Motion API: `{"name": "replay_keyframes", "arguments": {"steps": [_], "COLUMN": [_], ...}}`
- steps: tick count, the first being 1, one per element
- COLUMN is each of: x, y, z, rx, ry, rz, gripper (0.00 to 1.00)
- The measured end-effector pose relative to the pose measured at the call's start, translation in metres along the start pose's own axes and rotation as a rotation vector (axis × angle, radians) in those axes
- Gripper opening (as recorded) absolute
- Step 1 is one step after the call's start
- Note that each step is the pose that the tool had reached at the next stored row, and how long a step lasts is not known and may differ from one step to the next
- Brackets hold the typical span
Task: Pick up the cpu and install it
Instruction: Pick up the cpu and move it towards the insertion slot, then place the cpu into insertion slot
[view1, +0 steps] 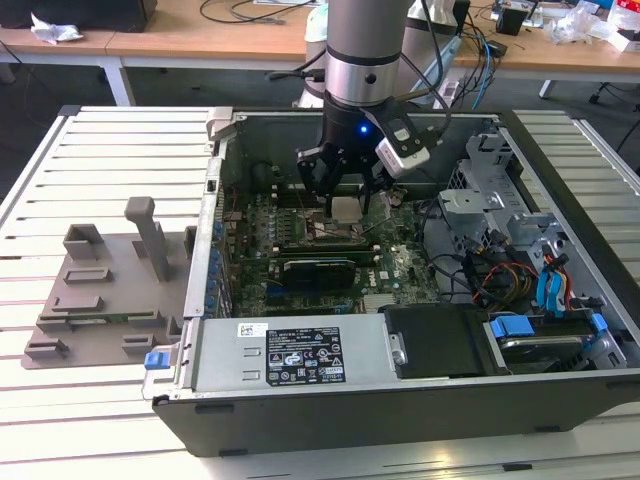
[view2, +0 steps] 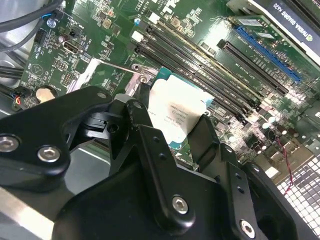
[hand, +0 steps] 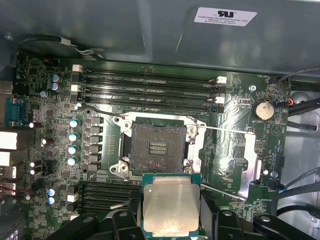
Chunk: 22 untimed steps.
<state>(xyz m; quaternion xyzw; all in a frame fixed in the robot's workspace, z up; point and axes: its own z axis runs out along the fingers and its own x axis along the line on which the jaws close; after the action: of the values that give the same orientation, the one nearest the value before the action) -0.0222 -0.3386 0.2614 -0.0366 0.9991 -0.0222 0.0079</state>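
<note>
Presumably light, stiff and fragile, the cpu (hand: 171, 202) hangs edge-held in the gripper (hand: 171, 212), fingers (hand: 209, 214) closed on it, near the socket (hand: 157, 147).

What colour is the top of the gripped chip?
The chip is silver-grey on top; first wrist view.

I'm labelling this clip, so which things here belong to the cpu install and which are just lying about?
Belongs to the job: the cpu, held in the gripper; the empty socket on the motherboard.
Just lying about: grey fixture plate, power supply, drive cage, memory slots, coin battery.
</note>
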Motion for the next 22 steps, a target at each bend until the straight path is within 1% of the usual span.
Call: {"name": "replay_keyframes", "arguments": {"steps": [7,9,10,11,12,14,16,19,20,22], "x": [0.0000,0.0000,0.0000,0.0000,0.0000,0.0000,0.0001,0.0000,0.0000,0.0000], "y": [0.0000,0.0000,0.0000,0.0000,0.0000,0.0000,0.0000,0.0000,0.0000,0.0000], "z": [0.0002,0.0002,0.0002,0.0003,0.0004,0.0004,0.0004,0.0006,0.0007,0.0007], "rx": [0.0000,0.0002,0.0006,0.0013,0.0037,0.0070,0.0078,0.0106,0.0114,0.0128], "ry": [0.0000,0.0005,0.0010,0.0020,0.0031,0.0048,0.0059,0.0093,0.0100,0.0111], "rz": [0.000,0.011,0.022,0.044,0.068,0.101,0.122,0.192,0.209,0.230], "gripper": [0.55,0.55,0.55,0.55,0.55,0.55,0.55,0.55,0.55,0.55]}}
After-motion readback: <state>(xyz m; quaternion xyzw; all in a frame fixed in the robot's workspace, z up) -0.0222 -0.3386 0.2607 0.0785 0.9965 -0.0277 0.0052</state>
